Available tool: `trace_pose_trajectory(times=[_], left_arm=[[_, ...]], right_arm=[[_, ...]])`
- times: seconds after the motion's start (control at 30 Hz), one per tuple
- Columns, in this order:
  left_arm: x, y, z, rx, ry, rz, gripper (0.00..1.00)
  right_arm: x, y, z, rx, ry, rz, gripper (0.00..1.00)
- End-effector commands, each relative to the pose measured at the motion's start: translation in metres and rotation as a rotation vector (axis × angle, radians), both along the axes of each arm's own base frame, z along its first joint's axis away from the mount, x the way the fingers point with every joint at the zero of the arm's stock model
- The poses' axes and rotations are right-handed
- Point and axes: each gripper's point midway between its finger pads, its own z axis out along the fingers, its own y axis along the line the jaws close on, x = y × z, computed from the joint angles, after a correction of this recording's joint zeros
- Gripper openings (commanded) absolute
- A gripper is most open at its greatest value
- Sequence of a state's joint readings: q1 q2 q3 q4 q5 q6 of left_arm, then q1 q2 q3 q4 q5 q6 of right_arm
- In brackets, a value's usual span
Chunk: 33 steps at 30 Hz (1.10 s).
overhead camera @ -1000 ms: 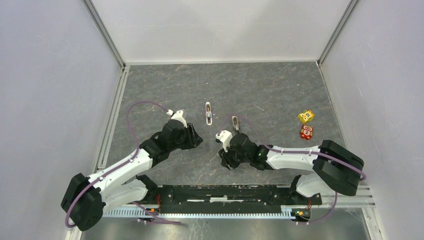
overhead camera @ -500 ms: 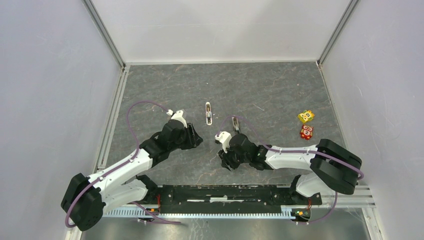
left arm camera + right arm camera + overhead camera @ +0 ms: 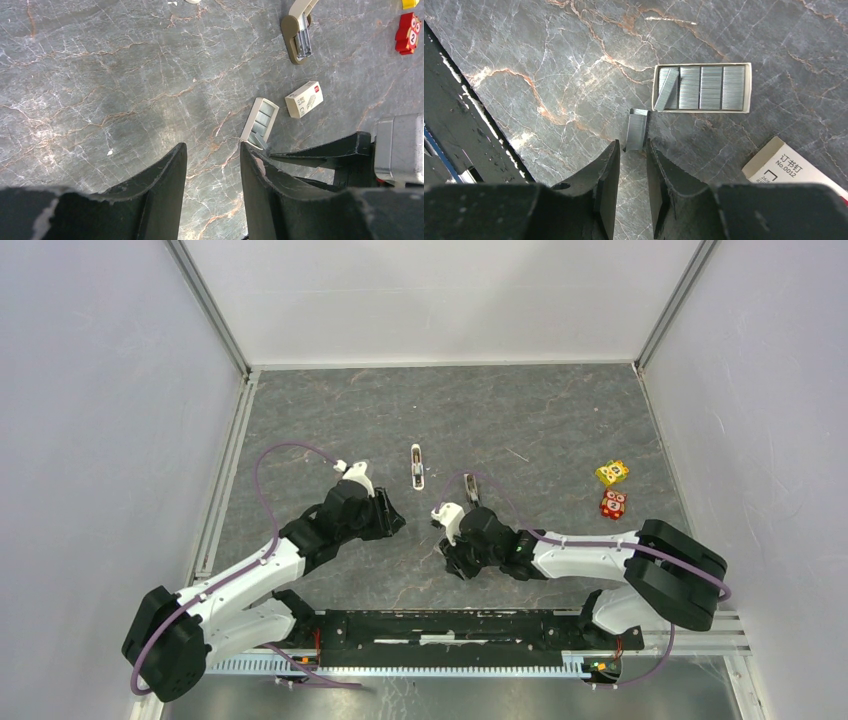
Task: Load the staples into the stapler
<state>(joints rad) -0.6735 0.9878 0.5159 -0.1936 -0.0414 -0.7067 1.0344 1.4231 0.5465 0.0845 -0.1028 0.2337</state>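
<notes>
A loose staple strip (image 3: 636,130) lies on the marble floor, its near end between the tips of my right gripper (image 3: 631,147). The jaws stand narrowly apart around it. Just beyond it is the open whitish tray (image 3: 701,87) holding several staple strips, which also shows in the left wrist view (image 3: 260,120). The box sleeve with a red mark (image 3: 304,99) lies beside the tray. The beige stapler (image 3: 298,30) lies open, its metal channel up, and also shows in the top view (image 3: 470,488). My left gripper (image 3: 212,150) is open and empty, hovering left of the tray.
A second small white stapler-like piece (image 3: 417,465) lies left of the stapler. A yellow cube (image 3: 612,472) and a red cube (image 3: 613,504) sit at the right. The black base rail (image 3: 450,625) runs along the near edge.
My right gripper has shifted very slightly over the tray area. The left arm has hardly moved.
</notes>
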Motion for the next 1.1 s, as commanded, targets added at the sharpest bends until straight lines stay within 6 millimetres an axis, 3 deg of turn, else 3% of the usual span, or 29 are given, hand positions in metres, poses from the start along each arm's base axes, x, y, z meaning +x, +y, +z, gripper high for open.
trace_pose_trajectory(times=[0.0, 0.27, 0.37, 0.73, 1.07], left_arm=[[0.002, -0.004, 0.01, 0.009, -0.059, -0.072, 0.51], [0.004, -0.004, 0.021, 0.008, -0.102, -0.089, 0.53], [0.004, -0.004, 0.021, 0.008, -0.099, -0.088, 0.53], [0.003, -0.004, 0.018, 0.013, -0.09, -0.089, 0.54], [0.003, -0.004, 0.019, 0.01, -0.091, -0.087, 0.54]], right_arm=[[0.01, 0.009, 0.022, 0.046, -0.042, -0.034, 0.31], [0.01, 0.01, 0.021, 0.055, -0.03, -0.052, 0.31], [0.007, 0.013, 0.019, 0.06, -0.007, -0.044, 0.35], [0.005, 0.013, 0.008, 0.044, 0.017, -0.05, 0.34], [0.004, 0.013, 0.011, 0.055, 0.014, -0.053, 0.22]])
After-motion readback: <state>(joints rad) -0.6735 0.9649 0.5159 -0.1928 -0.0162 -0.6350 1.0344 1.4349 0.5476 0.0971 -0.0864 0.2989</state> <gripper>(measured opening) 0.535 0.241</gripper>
